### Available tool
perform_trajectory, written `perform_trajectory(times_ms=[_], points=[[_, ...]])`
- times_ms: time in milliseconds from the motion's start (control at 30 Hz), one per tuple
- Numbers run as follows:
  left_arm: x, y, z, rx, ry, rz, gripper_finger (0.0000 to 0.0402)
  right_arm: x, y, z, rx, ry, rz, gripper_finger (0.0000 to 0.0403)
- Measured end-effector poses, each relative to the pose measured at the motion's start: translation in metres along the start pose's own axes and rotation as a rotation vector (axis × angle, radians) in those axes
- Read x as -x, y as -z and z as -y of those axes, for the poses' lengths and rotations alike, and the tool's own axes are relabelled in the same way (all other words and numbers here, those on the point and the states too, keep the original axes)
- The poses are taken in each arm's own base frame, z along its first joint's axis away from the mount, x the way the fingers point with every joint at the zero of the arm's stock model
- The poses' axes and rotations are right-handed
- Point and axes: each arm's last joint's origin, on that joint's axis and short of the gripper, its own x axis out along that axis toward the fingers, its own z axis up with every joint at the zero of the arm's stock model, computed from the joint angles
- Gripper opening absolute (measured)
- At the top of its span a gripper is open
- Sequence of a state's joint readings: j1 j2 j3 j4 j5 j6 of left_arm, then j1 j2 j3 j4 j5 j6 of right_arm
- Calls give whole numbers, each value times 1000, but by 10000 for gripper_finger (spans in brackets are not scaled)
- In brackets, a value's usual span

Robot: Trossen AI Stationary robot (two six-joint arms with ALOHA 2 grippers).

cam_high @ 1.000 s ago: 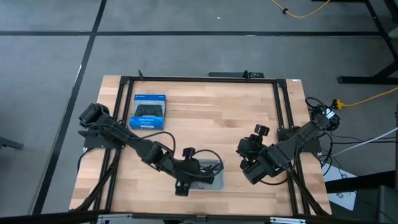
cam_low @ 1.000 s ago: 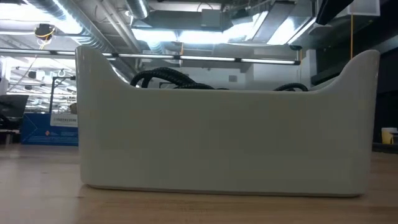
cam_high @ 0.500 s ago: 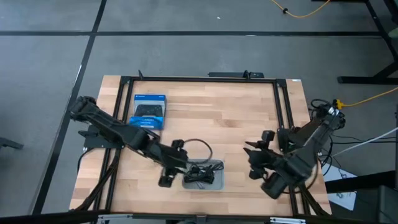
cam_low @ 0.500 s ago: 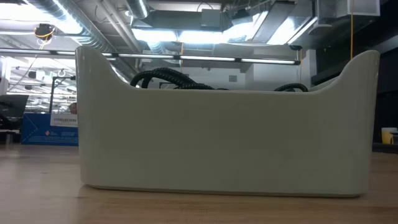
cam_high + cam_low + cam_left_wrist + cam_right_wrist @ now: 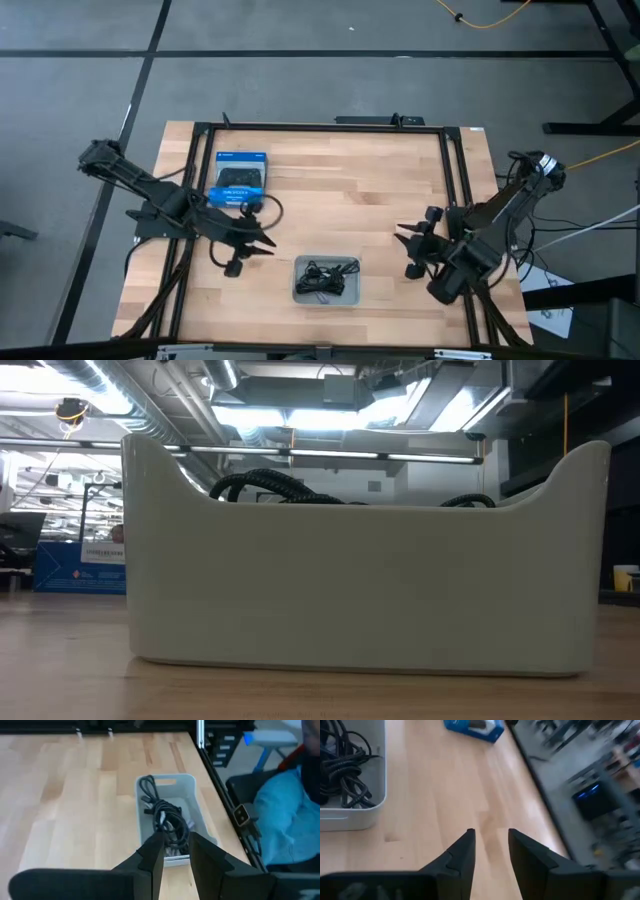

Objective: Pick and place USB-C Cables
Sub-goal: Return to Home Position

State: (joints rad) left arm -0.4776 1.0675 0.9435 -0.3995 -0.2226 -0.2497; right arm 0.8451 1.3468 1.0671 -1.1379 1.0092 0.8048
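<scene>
The grey tray stands near the table's near edge, between the two arms. Black USB-C cable bundles lie tangled inside it; a paler strand shows beneath them in the left wrist view. In the low view the tray's wall fills the picture, with black cable loops rising above its rim. My left gripper hovers open and empty left of the tray. My right gripper is open and empty right of the tray.
A blue game-controller box lies flat near the table's far left corner. A black frame runs along the table's edges. Bare wood lies across the table's middle and far side. Blue cloth shows beyond the table edge.
My left gripper has drawn back from above the tray toward the table's left and slightly far side, leaving the tray and its cables uncovered. My right arm has stayed on the table's right side. The cables stay in the tray.
</scene>
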Motion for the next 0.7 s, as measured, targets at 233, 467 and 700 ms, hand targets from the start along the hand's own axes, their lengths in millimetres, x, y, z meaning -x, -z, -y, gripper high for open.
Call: perform_trajectory(times_ms=[233, 467, 700], points=[[16, 20, -22, -2, 6, 102, 83, -26, 21, 16, -162, -190, 57, 121], [19, 39, -37, -37, 88, 238, 83, -48, 23, 28, -130, -751, 436, 121], [14, 63, -52, -13, 117, 377, 83, -61, 33, 55, -246, -774, 481, 121]])
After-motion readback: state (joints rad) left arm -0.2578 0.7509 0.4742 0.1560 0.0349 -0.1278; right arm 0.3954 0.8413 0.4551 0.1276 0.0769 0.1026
